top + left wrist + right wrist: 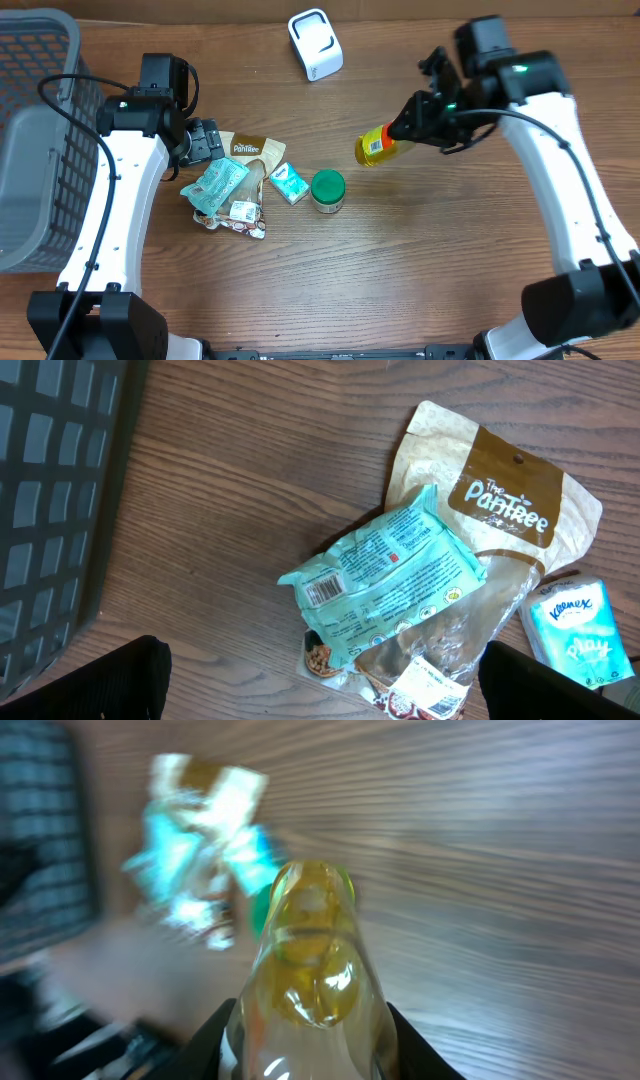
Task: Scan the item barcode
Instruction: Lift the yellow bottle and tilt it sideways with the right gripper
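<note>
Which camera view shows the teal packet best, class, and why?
Left wrist view: the teal packet lies close and sharp, barcode visible. Overhead shows it small; the right wrist view shows only a teal blur behind the bottle.

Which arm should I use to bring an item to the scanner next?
Right. The right gripper has its jaws closed on the yellow bottle, not far from the white scanner. The left gripper hangs open over the teal packet, holding nothing, so it would have to grasp first.
</note>
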Available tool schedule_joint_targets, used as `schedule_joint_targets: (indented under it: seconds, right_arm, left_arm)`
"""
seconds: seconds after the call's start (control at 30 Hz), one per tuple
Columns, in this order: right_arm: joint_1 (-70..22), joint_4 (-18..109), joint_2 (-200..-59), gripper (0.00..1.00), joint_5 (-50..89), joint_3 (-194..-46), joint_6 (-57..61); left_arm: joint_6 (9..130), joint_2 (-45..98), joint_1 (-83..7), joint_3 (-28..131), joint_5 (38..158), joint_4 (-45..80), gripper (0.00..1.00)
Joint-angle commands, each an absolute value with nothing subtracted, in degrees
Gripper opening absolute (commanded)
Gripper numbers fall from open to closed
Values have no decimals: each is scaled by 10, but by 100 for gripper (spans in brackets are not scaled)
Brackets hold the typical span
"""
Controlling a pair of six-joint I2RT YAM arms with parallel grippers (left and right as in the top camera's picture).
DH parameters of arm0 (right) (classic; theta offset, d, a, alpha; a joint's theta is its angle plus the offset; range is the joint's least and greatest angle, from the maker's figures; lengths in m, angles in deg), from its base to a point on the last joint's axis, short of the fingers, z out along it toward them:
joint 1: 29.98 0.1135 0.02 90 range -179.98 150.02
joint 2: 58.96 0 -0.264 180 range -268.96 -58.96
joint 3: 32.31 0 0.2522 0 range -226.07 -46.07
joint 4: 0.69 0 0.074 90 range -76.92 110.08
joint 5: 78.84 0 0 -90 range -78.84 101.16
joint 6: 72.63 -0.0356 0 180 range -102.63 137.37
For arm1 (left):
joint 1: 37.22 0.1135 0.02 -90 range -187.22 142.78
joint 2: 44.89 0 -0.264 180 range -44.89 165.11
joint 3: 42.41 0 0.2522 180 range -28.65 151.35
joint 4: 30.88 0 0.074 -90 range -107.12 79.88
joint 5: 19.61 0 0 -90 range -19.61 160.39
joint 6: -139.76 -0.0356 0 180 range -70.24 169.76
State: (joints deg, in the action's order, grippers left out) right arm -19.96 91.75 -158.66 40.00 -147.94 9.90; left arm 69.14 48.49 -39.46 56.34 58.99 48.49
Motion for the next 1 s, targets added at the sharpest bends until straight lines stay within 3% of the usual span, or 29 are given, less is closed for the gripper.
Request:
schedule_joint_targets:
  seconds: [0.0,0.3,0.43,0.97]
  right_arm:
    - [-228,935,-1572,27,599,-1493,230]
    - [-232,1056,-1572,26,672,-1492,375]
    - [-232,1102,-1572,21,678,-1491,423]
    - [-231,1102,-1572,18,698,-1472,414]
  left_arm:
    - [697,488,-396,568,588,485,100]
    - [697,488,-396,568,588,485,100]
    - [697,488,-396,568,588,485,100]
    - [697,488,-396,568,588,485,100]
